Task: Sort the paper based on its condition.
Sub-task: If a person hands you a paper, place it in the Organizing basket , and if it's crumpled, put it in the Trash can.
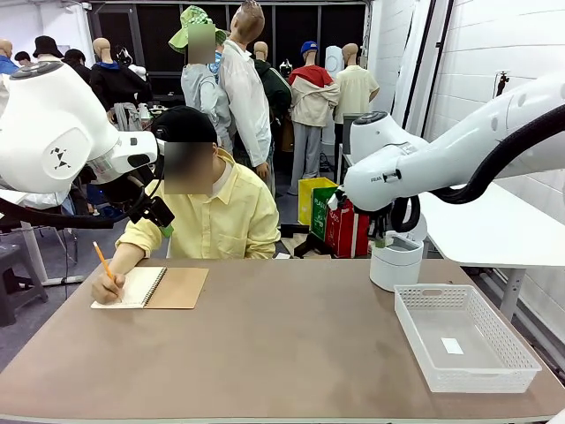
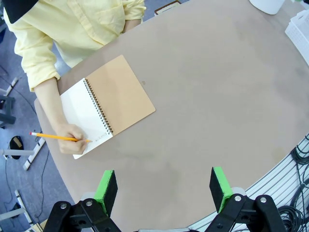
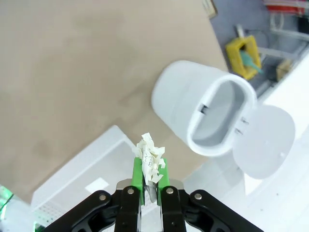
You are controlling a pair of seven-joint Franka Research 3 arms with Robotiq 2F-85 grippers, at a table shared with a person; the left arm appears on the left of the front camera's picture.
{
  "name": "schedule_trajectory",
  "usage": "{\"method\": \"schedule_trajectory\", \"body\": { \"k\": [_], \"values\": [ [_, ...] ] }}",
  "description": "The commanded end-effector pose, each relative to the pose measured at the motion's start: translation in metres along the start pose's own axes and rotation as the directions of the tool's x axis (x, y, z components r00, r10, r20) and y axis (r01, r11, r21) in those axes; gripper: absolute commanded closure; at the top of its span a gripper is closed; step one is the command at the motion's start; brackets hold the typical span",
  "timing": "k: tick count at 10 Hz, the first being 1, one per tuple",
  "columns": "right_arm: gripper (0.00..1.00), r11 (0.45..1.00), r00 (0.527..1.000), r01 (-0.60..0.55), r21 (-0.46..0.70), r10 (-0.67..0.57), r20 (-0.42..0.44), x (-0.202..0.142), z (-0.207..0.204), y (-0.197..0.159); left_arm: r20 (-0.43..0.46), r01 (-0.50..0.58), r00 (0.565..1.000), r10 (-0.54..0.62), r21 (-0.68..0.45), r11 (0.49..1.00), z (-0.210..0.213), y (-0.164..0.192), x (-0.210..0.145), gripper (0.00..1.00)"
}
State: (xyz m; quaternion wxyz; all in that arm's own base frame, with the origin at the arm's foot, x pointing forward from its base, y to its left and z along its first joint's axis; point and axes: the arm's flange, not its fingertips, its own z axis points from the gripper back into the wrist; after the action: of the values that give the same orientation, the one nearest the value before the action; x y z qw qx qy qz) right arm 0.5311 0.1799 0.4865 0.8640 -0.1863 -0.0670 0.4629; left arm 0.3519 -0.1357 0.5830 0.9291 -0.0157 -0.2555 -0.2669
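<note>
- Left fingers (image 2: 163, 187) spread wide, empty, over bare table (image 2: 207, 96); nearer one spiral notebook (image 2: 108, 108), ahead-left.
- One person's hand (image 2: 72, 140) writing in it with one pencil (image 2: 55, 137).
- Right fingers (image 3: 150, 170) pinching one crumpled paper wad (image 3: 150, 153), held in the air.
- One white bin (image 3: 193, 104), lid open, mouth ahead-right of wad; right arm nearer.
- One white basket (image 3: 87, 169) on the wad's other side, beside the bin.

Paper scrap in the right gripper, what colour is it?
The crumpled paper is white; it shows best in the right wrist view.
</note>
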Motion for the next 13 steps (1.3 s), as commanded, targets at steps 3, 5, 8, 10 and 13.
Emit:
{"method": "schedule_trajectory", "body": {
  "k": [3,5,8,10,13],
  "values": [
    [1.0,0.987,0.988,0.124,-0.103,-0.133,-0.079,0.004,-0.021,-0.031,0.006,0.0,1.0,0.0,-0.002,1.0,0.0,0.001,0.0,0.0],
    [1.0,0.98,0.987,0.134,-0.148,-0.145,-0.069,0.012,-0.036,-0.045,0.006,0.0,1.0,0.0,-0.002,1.0,0.0,0.001,0.0,0.0],
    [1.0,0.972,0.987,0.142,-0.187,-0.154,-0.05,0.024,-0.043,-0.059,0.006,0.0,1.0,0.0,-0.002,1.0,0.0,0.001,0.0,0.0],
    [1.0,0.965,0.981,0.165,-0.202,-0.181,-0.064,0.027,-0.048,-0.064,0.006,0.0,1.0,0.0,-0.002,1.0,0.0,0.001,0.0,0.0],
    [1.0,0.96,0.974,0.186,-0.207,-0.208,-0.088,0.027,-0.063,-0.07,0.006,0.0,1.0,0.0,-0.002,1.0,0.0,0.001,0.0,0.0]
  ]
}}
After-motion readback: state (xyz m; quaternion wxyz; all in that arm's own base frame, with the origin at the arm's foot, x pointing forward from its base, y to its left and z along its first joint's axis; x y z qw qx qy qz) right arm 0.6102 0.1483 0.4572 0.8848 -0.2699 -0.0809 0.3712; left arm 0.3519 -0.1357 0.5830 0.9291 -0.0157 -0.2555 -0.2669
